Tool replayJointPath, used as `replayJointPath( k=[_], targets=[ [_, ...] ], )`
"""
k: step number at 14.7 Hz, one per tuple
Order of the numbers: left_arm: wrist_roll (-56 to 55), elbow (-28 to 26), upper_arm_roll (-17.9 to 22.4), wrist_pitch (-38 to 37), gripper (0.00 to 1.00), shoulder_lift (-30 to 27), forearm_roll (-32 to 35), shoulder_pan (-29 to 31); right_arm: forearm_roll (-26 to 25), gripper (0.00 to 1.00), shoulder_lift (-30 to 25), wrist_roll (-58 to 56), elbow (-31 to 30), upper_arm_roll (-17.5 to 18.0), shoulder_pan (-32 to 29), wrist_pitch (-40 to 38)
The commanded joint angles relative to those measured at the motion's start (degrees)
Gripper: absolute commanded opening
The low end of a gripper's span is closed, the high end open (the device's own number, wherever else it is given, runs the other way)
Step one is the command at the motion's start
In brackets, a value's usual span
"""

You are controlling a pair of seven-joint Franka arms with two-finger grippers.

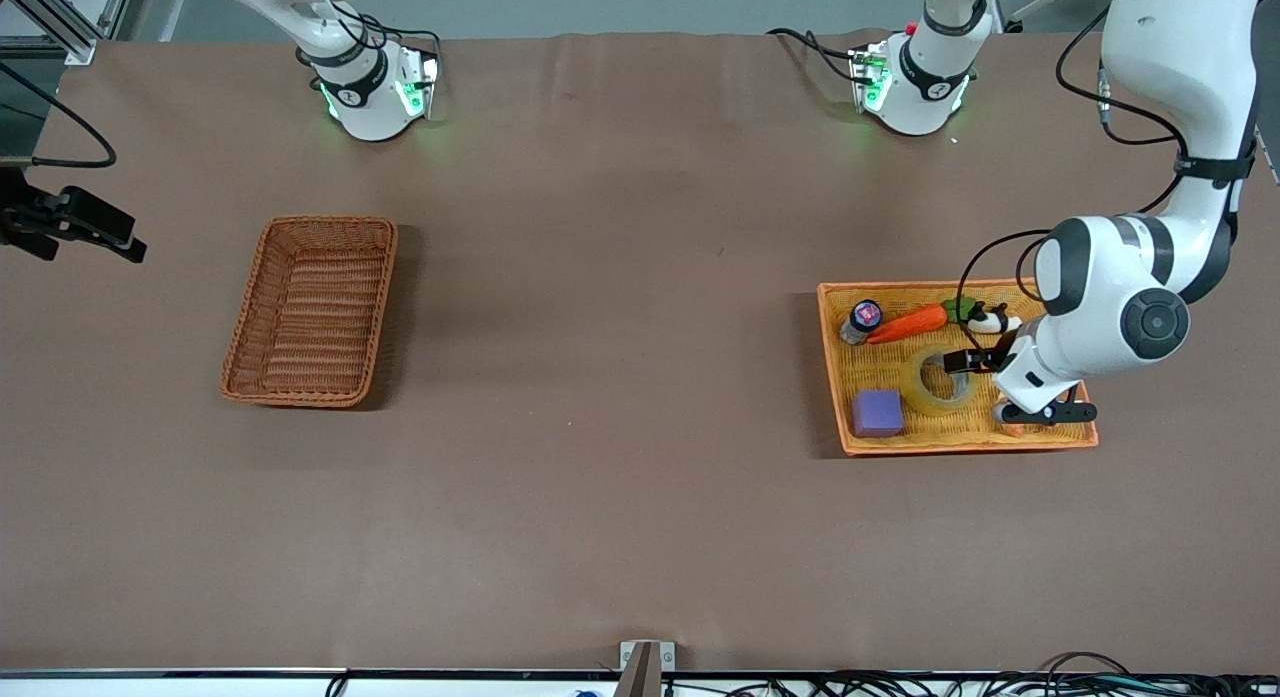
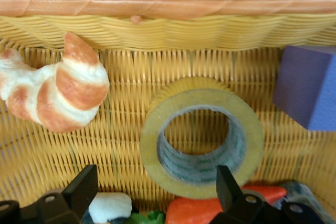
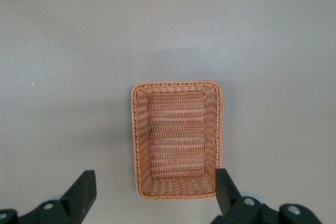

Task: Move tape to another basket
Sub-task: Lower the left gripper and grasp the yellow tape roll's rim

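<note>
Purple foam cube [image 1: 877, 413] sits lowest in my shallow yellow wicker tray [image 1: 1060, 439]; glossy translucent tape ring [image 1: 937, 380] at its 2 o'clock. Left gripper [image 1: 975, 362] over tape, jaws apart. Right gripper [image 3: 152, 195] waits, jaws apart, over red-brown woven basket [image 1: 311, 311].

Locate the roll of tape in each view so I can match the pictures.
Front view: tape lies flat in the orange tray, beside the purple block.
Left wrist view: tape centre frame, ahead of the open left gripper.
Right wrist view: not shown.
Shared landmark: purple block.
</note>
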Motion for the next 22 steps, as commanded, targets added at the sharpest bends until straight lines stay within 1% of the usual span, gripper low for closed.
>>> replayJointPath(
  k=[1,5,7,9,11,12,13,14,16,18,20,22],
  targets=[
    [-0.27,0.20,-0.08,1.51,0.98,1.58,0.97,0.47,0.91,1.00,0.05,-0.45,0.44,-0.16,0.03,-0.49],
    [-0.27,0.20,-0.08,5.12,0.97,4.31,0.97,0.29,0.91,1.00,0.05,-0.54,0.44,-0.16,-0.06,-0.49],
    [-0.27,0.20,-0.08,5.21,0.86,5.18,0.97,0.21,0.91,1.00,0.05,-0.54,0.44,-0.16,-0.06,-0.49],
    [-0.36,0.20,-0.08,7.39,0.48,5.72,0.97,-0.23,0.91,1.00,0.05,-0.54,0.44,-0.16,-0.06,-0.49],
    [-0.27,0.29,-0.08,7.84,0.18,5.72,0.97,0.12,0.91,1.00,0.05,-0.54,0.44,-0.16,-0.06,-0.49],
    [-0.09,0.29,-0.08,7.84,0.11,5.72,0.97,0.29,0.91,1.00,0.05,-0.54,0.44,-0.16,-0.06,-0.49],
    [-0.09,0.20,-0.08,7.84,0.05,5.54,0.97,0.29,0.91,1.00,0.05,-0.54,0.44,-0.16,0.03,-0.49],
    [0.08,0.20,-0.08,7.41,0.02,5.19,0.97,0.38,0.91,1.00,0.05,-0.54,0.44,-0.25,-0.06,-0.49],
    [0.35,0.11,-0.08,5.57,0.00,2.66,0.97,0.47,0.91,1.00,0.05,-0.54,0.44,-0.16,0.03,-0.49],
    [0.26,0.90,-0.16,0.22,0.00,-0.95,0.97,0.38,0.91,1.00,0.05,-0.54,0.44,-0.25,-0.06,-0.49],
    [-0.18,2.82,-0.69,-4.79,0.00,-4.37,0.97,0.03,0.91,1.00,0.05,-0.54,0.44,-0.25,-0.06,-0.49],
    [-0.96,5.55,-3.22,-9.88,0.00,-6.49,0.97,-0.67,0.91,1.00,0.05,-0.54,0.44,-0.25,-0.06,-0.49]
  ],
)
